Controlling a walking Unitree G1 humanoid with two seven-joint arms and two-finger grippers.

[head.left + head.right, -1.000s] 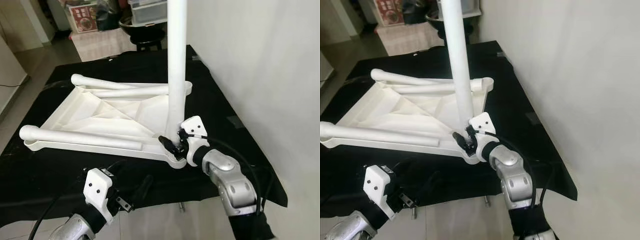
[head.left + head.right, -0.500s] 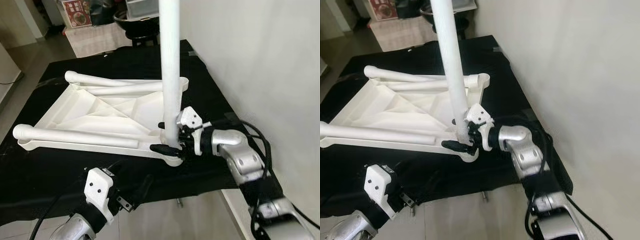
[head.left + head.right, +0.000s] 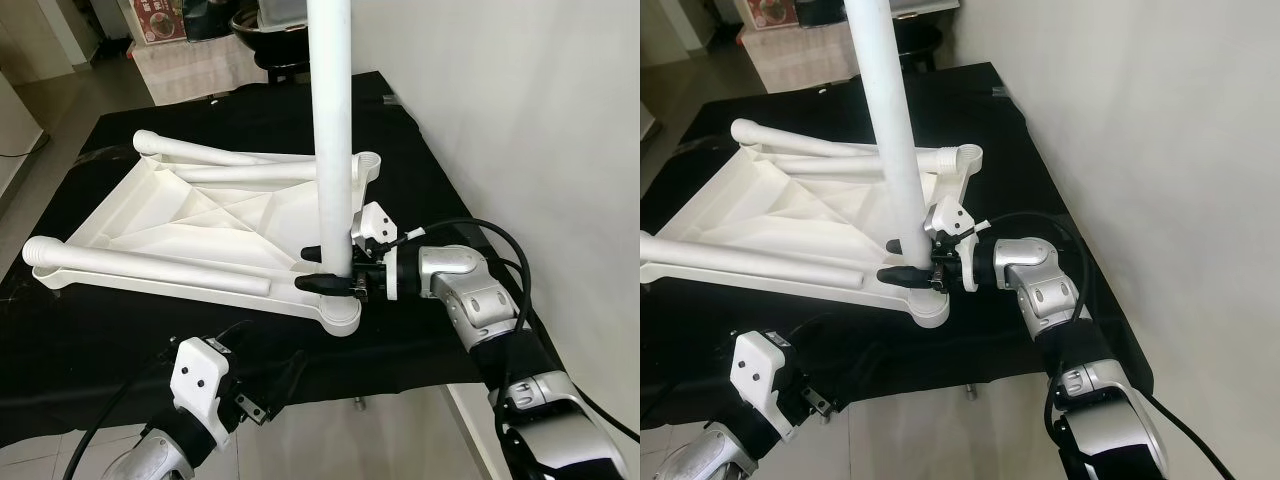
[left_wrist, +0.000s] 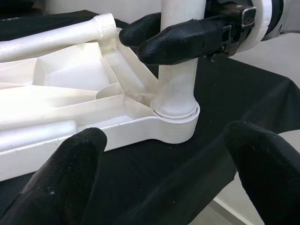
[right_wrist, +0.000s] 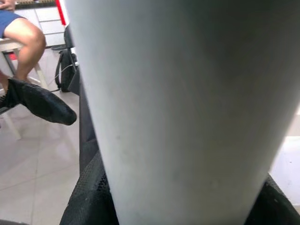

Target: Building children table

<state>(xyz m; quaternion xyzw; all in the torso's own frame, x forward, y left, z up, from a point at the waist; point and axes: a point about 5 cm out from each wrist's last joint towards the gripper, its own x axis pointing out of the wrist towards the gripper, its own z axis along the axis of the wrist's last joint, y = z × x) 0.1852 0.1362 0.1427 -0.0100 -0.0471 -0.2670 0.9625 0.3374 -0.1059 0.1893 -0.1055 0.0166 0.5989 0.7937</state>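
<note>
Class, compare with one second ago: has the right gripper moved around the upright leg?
Yes. The right gripper has swung round the upright leg, from the near side to the wall side, and still grips it just above the tabletop's corner socket.

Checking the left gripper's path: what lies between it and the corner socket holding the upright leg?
Bare black cloth only, seen in the left wrist view. The left gripper hangs open short of the socket, while the right gripper clamps the upright leg.

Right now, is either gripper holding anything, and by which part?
The right gripper clamps the upright white plastic table leg just above its corner socket. The left gripper is open, holding nothing.
</note>
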